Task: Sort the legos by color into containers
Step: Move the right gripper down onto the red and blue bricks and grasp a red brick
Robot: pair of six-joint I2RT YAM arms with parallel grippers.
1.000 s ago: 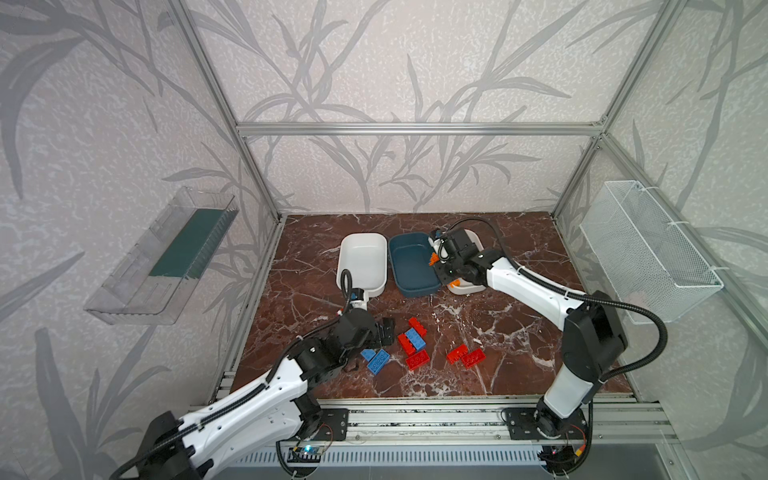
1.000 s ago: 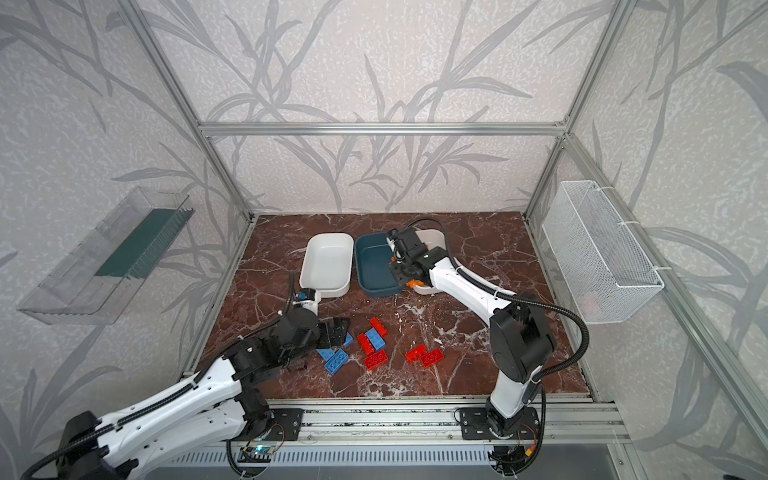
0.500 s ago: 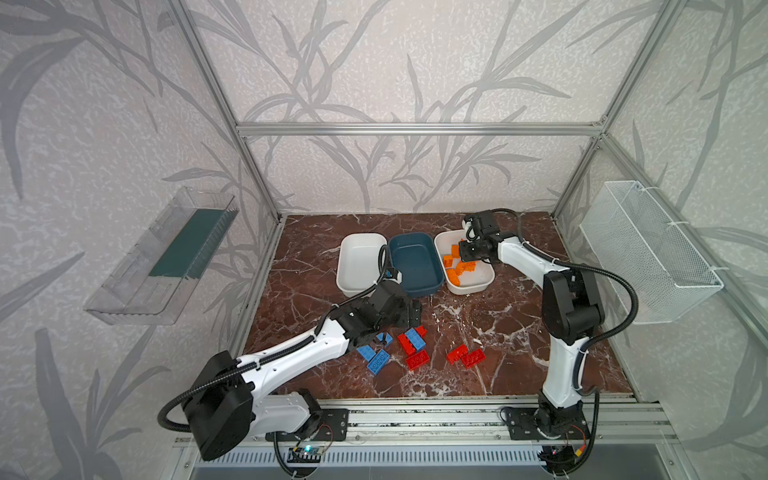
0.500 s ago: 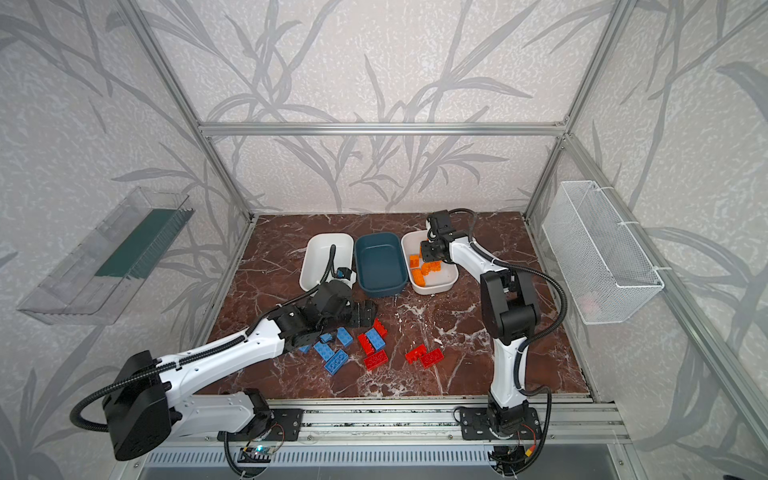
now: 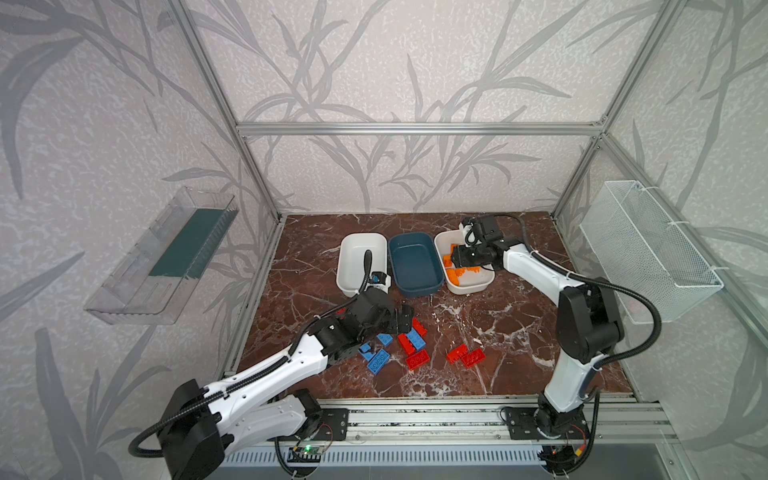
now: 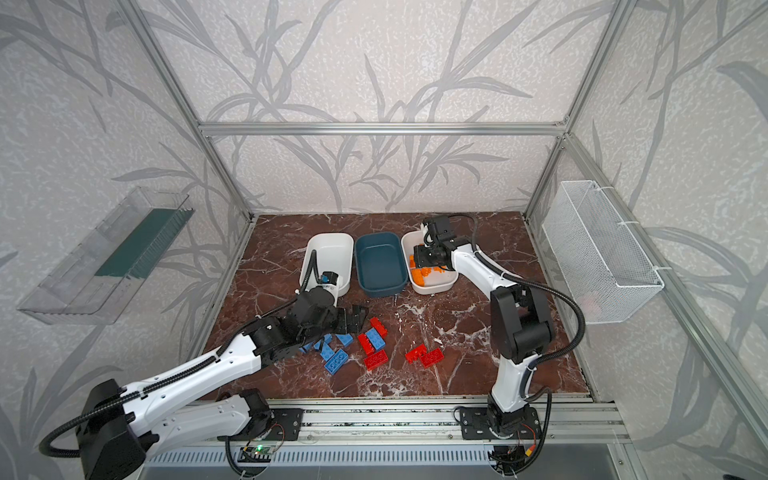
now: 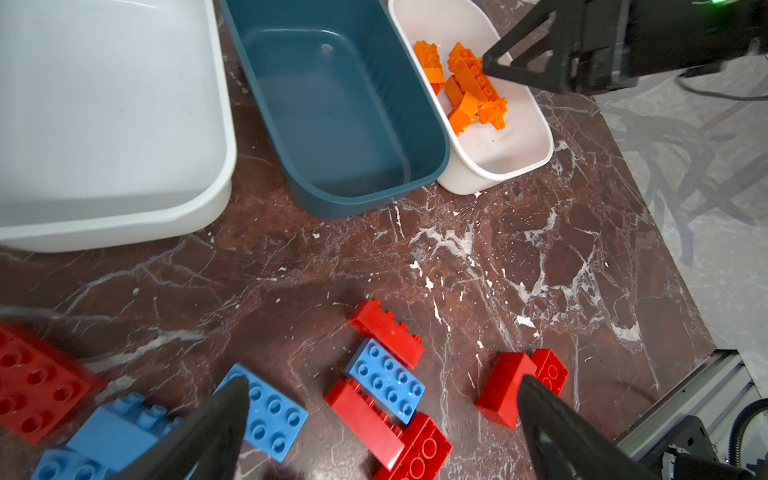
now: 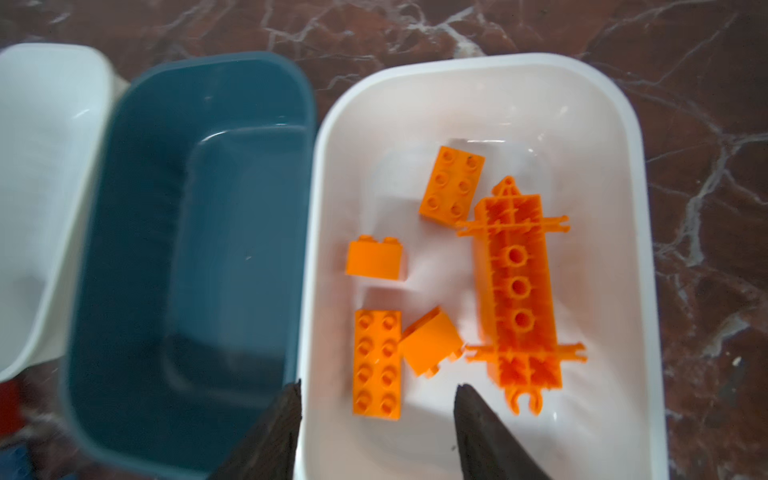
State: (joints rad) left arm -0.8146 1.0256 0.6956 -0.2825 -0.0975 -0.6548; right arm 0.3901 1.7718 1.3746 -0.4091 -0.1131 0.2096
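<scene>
A clear shelf [image 5: 166,257] is mounted on the left wall. The left gripper [image 6: 352,318] is held low over the table [image 5: 519,332], its jaws spread wide with nothing gripped between them. Blue bricks [image 5: 376,359] are scattered under and just beside it. Red bricks [image 5: 417,359] are mixed in to their right, two of them lying apart further right. Behind, three tubs are set side by side. The white left tub [image 5: 357,257] and the teal tub [image 5: 415,262] are shown bare inside. Orange bricks [image 8: 517,291], the long toothed piece among them, are gathered in the white right tub [image 5: 471,286]. The right gripper [image 8: 378,388] is poised above that tub, jaws partly parted, nothing held. A mesh basket [image 5: 648,257] is hung on the right wall.
</scene>
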